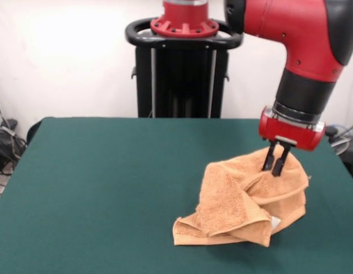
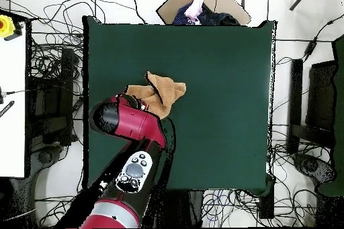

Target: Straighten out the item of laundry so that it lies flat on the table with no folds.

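The orange-tan towel [image 1: 245, 197] lies crumpled and folded over itself on the right part of the dark green table [image 1: 108, 182]. A small white tag [image 1: 275, 222] shows at its lower right edge. My gripper [image 1: 276, 170] comes down from above onto the towel's upper right part. Its two black fingers stand close together, pinched on a raised fold of the cloth. In the overhead view the towel [image 2: 163, 90] lies left of the table's middle [image 2: 222, 105], and my red arm [image 2: 127, 122] covers the towel's lower left part and hides the gripper.
The black pedestal [image 1: 182, 74] stands behind the table's far edge. Cables and dark boxes [image 2: 47, 92] lie on the floor round the table. A cardboard piece with cloth [image 2: 201, 5] sits past the edge opposite the robot.
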Robot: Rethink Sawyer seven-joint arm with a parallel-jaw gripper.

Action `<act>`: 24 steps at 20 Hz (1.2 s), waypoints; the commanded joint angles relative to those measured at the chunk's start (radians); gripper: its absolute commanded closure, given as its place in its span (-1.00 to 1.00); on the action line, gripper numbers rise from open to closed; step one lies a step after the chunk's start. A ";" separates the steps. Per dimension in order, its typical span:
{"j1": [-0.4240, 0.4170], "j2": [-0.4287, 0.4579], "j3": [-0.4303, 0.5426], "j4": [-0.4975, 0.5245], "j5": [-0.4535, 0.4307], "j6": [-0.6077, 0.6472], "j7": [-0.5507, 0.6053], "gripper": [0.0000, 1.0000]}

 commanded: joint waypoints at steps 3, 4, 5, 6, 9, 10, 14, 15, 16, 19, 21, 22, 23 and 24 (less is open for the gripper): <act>-0.020 -0.019 0.141 0.078 -0.030 0.048 0.136 1.00; -0.019 -0.023 0.141 0.085 -0.029 0.049 0.139 1.00; -0.012 -0.024 0.135 0.087 -0.026 0.054 0.146 1.00; -0.006 -0.025 0.128 0.088 -0.023 0.060 0.155 1.00; 0.025 -0.042 0.096 0.101 -0.019 0.088 0.180 1.00; 0.029 -0.048 0.089 0.104 -0.019 0.097 0.184 1.00; 0.071 -0.143 0.027 0.126 -0.033 0.245 0.199 1.00; 0.073 -0.160 0.019 0.131 -0.039 0.266 0.195 1.00; 0.072 -0.177 0.013 0.138 -0.042 0.287 0.189 1.00; 0.058 -0.222 0.001 0.157 -0.057 0.327 0.162 1.00; 0.031 -0.250 0.012 0.182 -0.062 0.327 0.134 1.00; 0.017 -0.259 0.013 0.181 -0.066 0.339 0.120 1.00; 0.005 -0.270 0.017 0.186 -0.069 0.345 0.109 1.00; -0.009 -0.281 0.021 0.194 -0.074 0.349 0.097 1.00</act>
